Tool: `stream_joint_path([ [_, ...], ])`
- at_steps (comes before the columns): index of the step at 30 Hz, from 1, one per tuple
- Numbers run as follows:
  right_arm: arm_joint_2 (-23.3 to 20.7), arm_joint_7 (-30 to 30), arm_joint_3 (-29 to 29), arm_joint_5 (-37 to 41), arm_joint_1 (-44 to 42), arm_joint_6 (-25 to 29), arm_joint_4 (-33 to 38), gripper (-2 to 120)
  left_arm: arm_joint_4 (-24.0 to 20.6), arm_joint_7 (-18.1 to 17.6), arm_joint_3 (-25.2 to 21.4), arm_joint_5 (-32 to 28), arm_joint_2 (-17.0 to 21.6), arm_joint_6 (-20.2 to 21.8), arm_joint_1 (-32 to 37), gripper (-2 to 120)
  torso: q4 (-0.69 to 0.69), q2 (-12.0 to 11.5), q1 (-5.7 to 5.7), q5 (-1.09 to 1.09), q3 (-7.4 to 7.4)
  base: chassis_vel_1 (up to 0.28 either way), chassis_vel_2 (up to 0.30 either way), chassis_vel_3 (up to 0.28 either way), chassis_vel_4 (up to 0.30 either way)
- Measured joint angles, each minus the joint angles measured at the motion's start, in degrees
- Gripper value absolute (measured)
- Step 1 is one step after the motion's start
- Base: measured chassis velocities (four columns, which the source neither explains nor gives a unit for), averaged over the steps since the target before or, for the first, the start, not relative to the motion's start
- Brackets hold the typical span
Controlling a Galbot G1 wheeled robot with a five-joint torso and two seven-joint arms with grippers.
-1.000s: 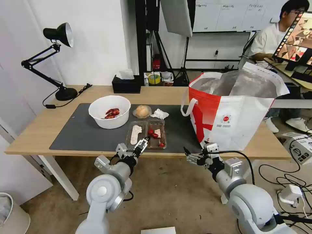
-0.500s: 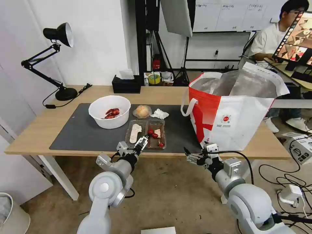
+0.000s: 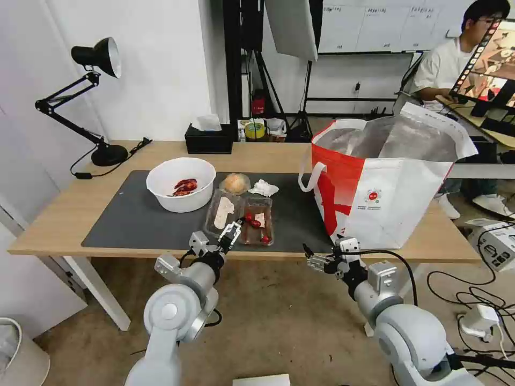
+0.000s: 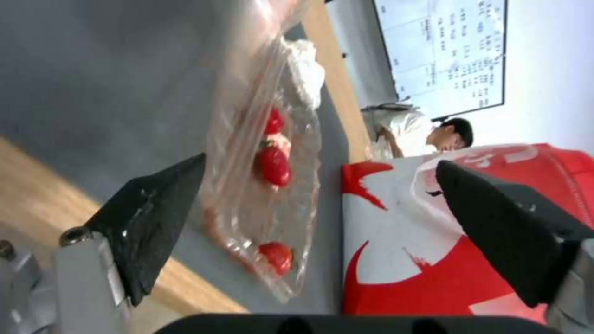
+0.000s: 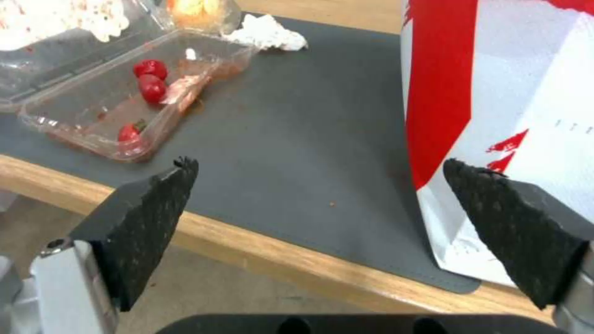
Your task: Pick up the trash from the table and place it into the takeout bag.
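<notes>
The left hand (image 3: 232,234) sits at the near edge of the clear plastic two-part tray (image 3: 240,220), fingers spread wide; in its wrist view the tray's tilted half lies between the two black fingers (image 4: 151,222), apparently not yet pinched. The tray holds red-and-white food scraps and rests on the dark grey mat (image 3: 134,220) near the front of the surface (image 3: 59,214), with one half tipped up off the mat. Behind it sit the white bowl with red scraps (image 3: 181,184), the clear-wrapped beige lump (image 3: 235,184) and the crumpled white tissue (image 3: 264,187), all untouched. The takeout bag (image 3: 386,182) stands open on the robot's right side of the surface, well apart from the tray. The right hand (image 3: 316,261) hovers just above the front edge, open and empty, near the bag's base. The thin tray looks flimsy, so a grip on only one half could let the other half swing on its hinge and spill the loose scraps. A lopsided lift would likely do the same, and a low carry might catch the bag's rim or loop handle (image 3: 310,177).
</notes>
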Motion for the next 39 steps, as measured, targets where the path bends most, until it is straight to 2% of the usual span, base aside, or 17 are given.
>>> stream_joint_path([
  [6,0.1,0.0,-0.1,-0.1,0.0,0.0,-0.1,100,-0.1,0.4,-0.1,0.1,0.2,-0.2,-0.1,100,0.00,0.0,0.00,-0.01,0.00,0.000,0.000,0.000,0.000],
  [15,0.2,0.0,-0.3,-0.4,0.1,0.0,-0.3,100,-1.4,3.6,-0.4,-0.2,1.0,-1.6,-1.4,100,0.00,0.0,0.00,0.00,0.00,0.000,0.000,0.000,0.000],
  [32,-0.1,0.0,0.3,-0.4,-0.3,0.0,0.1,100,-1.1,4.9,0.8,-0.5,1.5,-1.7,-2.4,100,0.00,0.0,0.00,0.00,0.00,0.000,0.000,0.000,0.000],
  [37,-0.1,0.0,0.4,-0.4,-0.5,0.0,0.4,100,-0.5,6.4,2.3,1.4,2.7,-1.5,-3.3,100,-0.01,0.0,0.00,0.00,0.00,0.000,0.000,0.000,0.000],
  [39,-0.1,-0.1,0.7,-0.4,-0.7,0.0,0.6,100,0.4,8.1,3.3,4.5,4.6,-1.2,-4.8,100,0.00,0.0,0.00,0.00,0.00,0.000,0.000,0.000,0.000],
])
